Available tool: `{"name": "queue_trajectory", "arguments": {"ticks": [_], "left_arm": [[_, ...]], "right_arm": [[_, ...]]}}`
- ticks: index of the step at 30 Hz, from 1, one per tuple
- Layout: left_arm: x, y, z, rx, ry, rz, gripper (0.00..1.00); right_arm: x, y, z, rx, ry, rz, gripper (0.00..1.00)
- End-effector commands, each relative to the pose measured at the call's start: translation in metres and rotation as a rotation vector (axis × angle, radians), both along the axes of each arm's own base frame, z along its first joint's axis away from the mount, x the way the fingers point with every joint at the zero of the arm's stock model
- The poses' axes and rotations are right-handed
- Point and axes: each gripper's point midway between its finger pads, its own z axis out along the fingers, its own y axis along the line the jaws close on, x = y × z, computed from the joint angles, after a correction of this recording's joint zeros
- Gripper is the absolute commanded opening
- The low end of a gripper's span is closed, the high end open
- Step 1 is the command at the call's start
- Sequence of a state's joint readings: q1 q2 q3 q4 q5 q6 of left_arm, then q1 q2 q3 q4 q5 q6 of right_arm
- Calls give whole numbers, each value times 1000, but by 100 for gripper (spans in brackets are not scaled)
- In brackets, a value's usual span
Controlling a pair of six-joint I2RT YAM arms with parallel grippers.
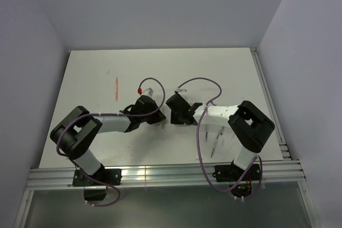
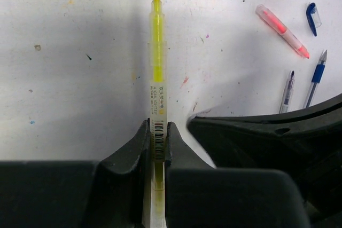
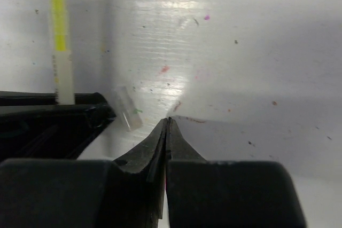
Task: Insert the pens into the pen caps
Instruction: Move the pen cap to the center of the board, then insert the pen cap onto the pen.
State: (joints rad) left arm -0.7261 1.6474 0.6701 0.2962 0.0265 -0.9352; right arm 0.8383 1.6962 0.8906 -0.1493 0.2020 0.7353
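Pen status: the yellow pen point(image 2: 156, 68) is clamped in the left gripper point(image 2: 156, 129). The jaws stand narrow, closed on the labelled lower part of the barrel. The barrel runs straight out from the fingers, and its uncapped tip points away from the wrist, over the table point(image 2: 64, 52).

The clear cap point(image 3: 128, 115) lies tilted on the table. It is just beside the tip of the right gripper point(image 3: 167, 124) but does not touch it, and sits between that tip and the left gripper's housing. The right gripper's fingers are pressed together with no gap, and nothing shows between them.

In the left wrist view, more items lie well to the right of the yellow pen:
- The red-pink pen point(image 2: 282, 30) lies at a slant.
- The blue cap point(image 2: 312, 18) lies just beside it.
- The blue pen point(image 2: 315, 78) and the grey pen point(image 2: 287, 90) lie side by side below these, with their lower ends at the edge of the right gripper's black housing.

In the top view, both grippers meet near the middle of the table, tips close together. A red pen point(image 1: 116, 88) lies alone to the left of the left gripper.
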Motion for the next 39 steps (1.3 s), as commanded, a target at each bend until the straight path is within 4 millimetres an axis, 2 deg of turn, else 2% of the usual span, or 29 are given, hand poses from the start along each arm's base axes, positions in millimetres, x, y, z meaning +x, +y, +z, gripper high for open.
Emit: {"name": "queue_trajectory", "arguments": {"ticks": [1, 5, 6, 7, 8, 10, 12, 13, 15, 16, 20, 24, 30, 39], "left_arm": [[10, -4, 37, -28, -89, -4, 0], [17, 7, 59, -20, -139, 37, 0], [18, 9, 64, -21, -148, 46, 0], [19, 11, 77, -37, -170, 54, 0], [18, 17, 78, -24, -169, 67, 0], [19, 26, 98, -40, -199, 95, 0], [18, 39, 105, -29, -202, 126, 0], [17, 44, 122, -55, -234, 135, 0], [16, 57, 131, -57, -247, 159, 0], [14, 62, 146, -79, -279, 166, 0], [10, 81, 168, -71, -316, 188, 0], [3, 90, 187, -84, -346, 195, 0], [-4, 99, 203, -94, -374, 201, 0], [-7, 101, 211, -97, -390, 196, 0]], "right_arm": [[2, -17, 18, -42, -53, -47, 2], [7, -18, 31, -37, -91, -43, 0], [8, -16, 35, -33, -104, -25, 2], [8, -11, 38, -21, -104, -2, 6], [9, -9, 40, -15, -106, 13, 8], [9, 1, 45, 2, -111, 70, 11], [9, 8, 46, 7, -112, 115, 12], [11, 10, 47, 8, -115, 124, 14], [10, 15, 47, 10, -116, 158, 13], [11, 17, 49, 14, -119, 162, 14], [14, 23, 52, 5, -133, 196, 19], [14, 29, 43, -29, -111, 227, 20], [17, 36, 34, -64, -96, 249, 29], [18, 38, 23, -129, -74, 275, 33]]}}
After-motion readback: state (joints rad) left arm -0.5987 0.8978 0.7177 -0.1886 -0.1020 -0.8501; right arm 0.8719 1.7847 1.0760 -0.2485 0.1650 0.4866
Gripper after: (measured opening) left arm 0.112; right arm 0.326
